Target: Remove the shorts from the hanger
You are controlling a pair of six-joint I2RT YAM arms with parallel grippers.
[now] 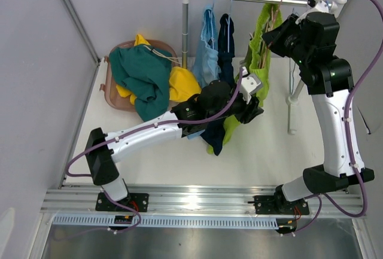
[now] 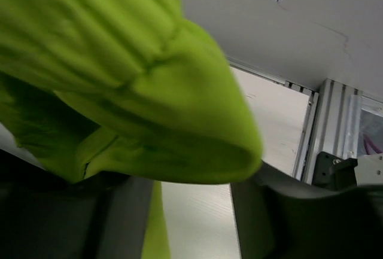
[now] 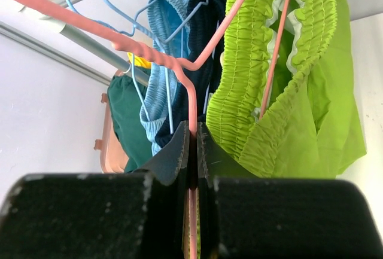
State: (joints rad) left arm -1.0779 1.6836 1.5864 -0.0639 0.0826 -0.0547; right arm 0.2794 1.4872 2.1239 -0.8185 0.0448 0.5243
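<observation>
bench (image 1: 269, 151) pale, bare at centre-right | far-left corner: pinkish basket (image 1: 108, 90) heaped with dark teal shorts (image 1: 142, 76) and yellow shorts (image 1: 182, 84) | far edge: clothes rack (image 1: 185, 32) standing

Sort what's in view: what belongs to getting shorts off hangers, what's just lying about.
Job: lime green cloth shorts; pink wire hanger; right claw, shut on it; light blue cloth shorts; navy cloth shorts.
Lying about: dark teal cloth shorts, bright yellow cloth shorts, both in pinkish plastic tub.
</observation>
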